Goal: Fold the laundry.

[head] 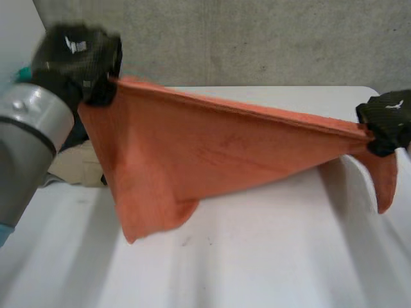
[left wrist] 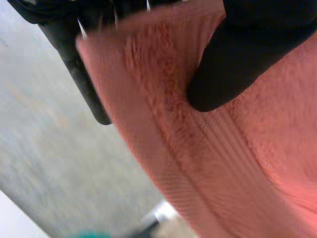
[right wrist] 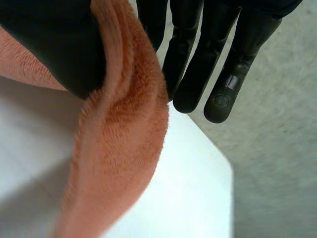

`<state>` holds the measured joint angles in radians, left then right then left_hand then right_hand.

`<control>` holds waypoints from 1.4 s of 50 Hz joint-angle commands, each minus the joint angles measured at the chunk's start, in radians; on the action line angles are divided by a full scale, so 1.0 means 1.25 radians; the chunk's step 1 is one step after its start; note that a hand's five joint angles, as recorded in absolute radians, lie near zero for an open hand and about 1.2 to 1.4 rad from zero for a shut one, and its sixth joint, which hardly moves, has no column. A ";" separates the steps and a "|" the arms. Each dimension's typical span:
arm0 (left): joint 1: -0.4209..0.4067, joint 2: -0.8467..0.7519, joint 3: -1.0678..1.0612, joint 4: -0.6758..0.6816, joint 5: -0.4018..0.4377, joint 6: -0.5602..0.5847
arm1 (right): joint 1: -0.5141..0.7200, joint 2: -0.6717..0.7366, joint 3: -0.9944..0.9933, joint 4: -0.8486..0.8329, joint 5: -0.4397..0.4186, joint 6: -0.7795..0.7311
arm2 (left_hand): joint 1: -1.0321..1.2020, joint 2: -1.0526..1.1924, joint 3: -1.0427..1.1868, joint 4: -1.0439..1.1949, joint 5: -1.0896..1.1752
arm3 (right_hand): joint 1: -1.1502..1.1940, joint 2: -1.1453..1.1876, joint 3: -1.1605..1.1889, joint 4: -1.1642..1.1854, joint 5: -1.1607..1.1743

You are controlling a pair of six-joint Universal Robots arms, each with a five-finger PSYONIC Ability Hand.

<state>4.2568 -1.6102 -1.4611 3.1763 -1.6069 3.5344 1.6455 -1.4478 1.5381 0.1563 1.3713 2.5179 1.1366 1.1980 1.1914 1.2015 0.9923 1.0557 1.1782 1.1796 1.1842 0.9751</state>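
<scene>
An orange towel (head: pixel 212 154) hangs stretched in the air between my two hands, its top edge taut and its lower part sagging down to the white table (head: pixel 257 256). My left hand (head: pixel 77 58) holds the raised corner at the upper left. In the left wrist view its thumb (left wrist: pixel 237 64) presses the towel (left wrist: pixel 237 163) against the fingers behind it. My right hand (head: pixel 385 119) holds the opposite, lower corner at the right, and a short tail of cloth dangles below it. There the thumb (right wrist: pixel 54 39) and straight fingers (right wrist: pixel 198 59) pinch the towel's edge (right wrist: pixel 119 163).
A cream-coloured bundle (head: pixel 74 167) lies on the table at the left, behind the towel. A grey wall (head: pixel 257 38) runs behind the table. The table's far right corner (head: pixel 369 93) is close to my right hand.
</scene>
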 commanded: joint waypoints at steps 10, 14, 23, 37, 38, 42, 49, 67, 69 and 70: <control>0.006 -0.334 0.163 0.033 0.040 0.104 | 0.033 0.166 -0.268 0.109 0.048 -0.218 | 0.208 0.159 0.164 0.156 0.184 | 0.272 0.174 0.173 0.170 0.197; 0.004 -0.392 0.388 0.130 0.018 0.104 | 0.062 0.197 -0.414 -0.070 0.107 -0.165 | 0.208 0.159 0.164 0.156 0.184 | 0.272 0.174 0.173 0.170 0.197; -0.005 -0.359 0.527 0.420 -0.037 0.103 | 0.070 0.178 -0.455 -0.468 0.093 -0.132 | 0.208 0.159 0.164 0.156 0.184 | 0.272 0.174 0.173 0.170 0.197; 0.015 -0.275 0.033 0.405 -0.026 0.081 | 0.057 0.212 -0.252 -0.098 -0.065 -0.144 | 0.208 0.159 0.164 0.156 0.184 | 0.272 0.174 0.173 0.170 0.197; 0.018 -0.284 -0.008 0.407 -0.025 0.069 | 0.054 0.224 -0.234 -0.093 -0.069 -0.147 | 0.208 0.159 0.164 0.156 0.184 | 0.272 0.174 0.173 0.170 0.197; 0.018 -0.338 -0.064 0.405 -0.019 0.043 | 0.052 0.293 -0.156 -0.087 -0.063 -0.189 | 0.208 0.159 0.164 0.156 0.184 | 0.272 0.174 0.173 0.170 0.197; 0.015 -0.372 -0.078 0.400 -0.014 0.042 | 0.041 0.351 -0.102 -0.105 -0.061 -0.173 | 0.208 0.159 0.164 0.156 0.184 | -0.035 -0.133 -0.134 -0.138 -0.110; 0.081 -0.263 -0.117 0.392 -0.014 0.040 | -0.159 0.251 0.057 -0.104 -0.058 0.228 | 0.208 0.159 0.164 0.156 0.184 | -0.516 -0.614 -0.615 -0.619 -0.591; 0.085 -0.263 -0.120 0.392 -0.013 0.039 | -0.174 0.251 0.067 -0.082 -0.061 0.224 | 0.208 0.159 0.164 0.156 0.184 | -0.511 -0.609 -0.610 -0.614 -0.586; 0.085 -0.263 -0.120 0.392 -0.013 0.039 | -0.178 0.251 0.069 -0.077 -0.065 0.223 | 0.208 0.159 0.164 0.156 0.184 | -0.509 -0.607 -0.608 -0.612 -0.584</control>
<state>4.3560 -1.9458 -1.5960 3.6669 -1.6244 3.5838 1.4840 -1.1232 1.5836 0.0086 1.3033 2.7812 1.1366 1.2003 1.1937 1.2023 0.9923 0.3926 0.4235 0.4171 0.4067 0.2339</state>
